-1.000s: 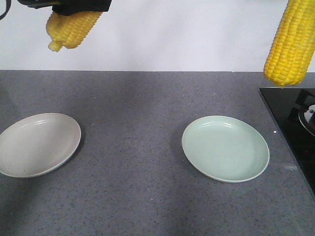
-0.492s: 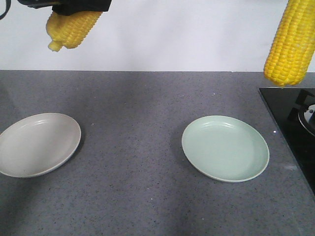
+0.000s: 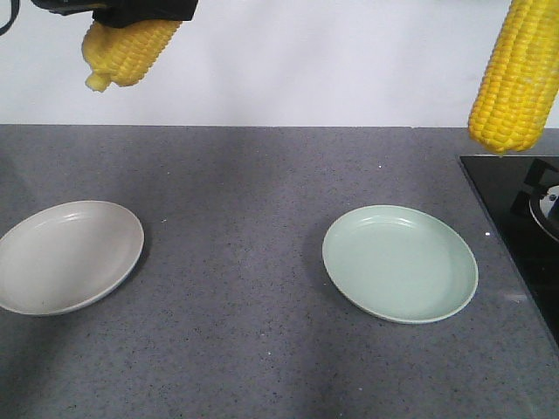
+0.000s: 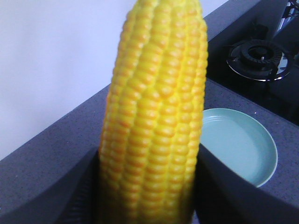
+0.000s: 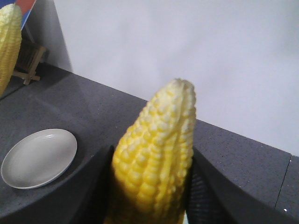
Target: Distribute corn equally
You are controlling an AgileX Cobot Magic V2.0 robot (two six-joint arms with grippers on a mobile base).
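Yellow cobs hang high: the left gripper [image 3: 131,10] clamps one [image 3: 131,48] beyond the grey plate [image 3: 65,256], and the right gripper [image 5: 149,186] clamps another [image 3: 515,78] beside the stove [image 3: 515,218]. Dropped from this height, either could bounce off; the green plate [image 3: 400,264] sits off to one side.

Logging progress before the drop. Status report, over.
Left pincer shut on a corn cob. Right pincer shut on the second cob. Both aloft; green plate and grey plate bare. Path clear.
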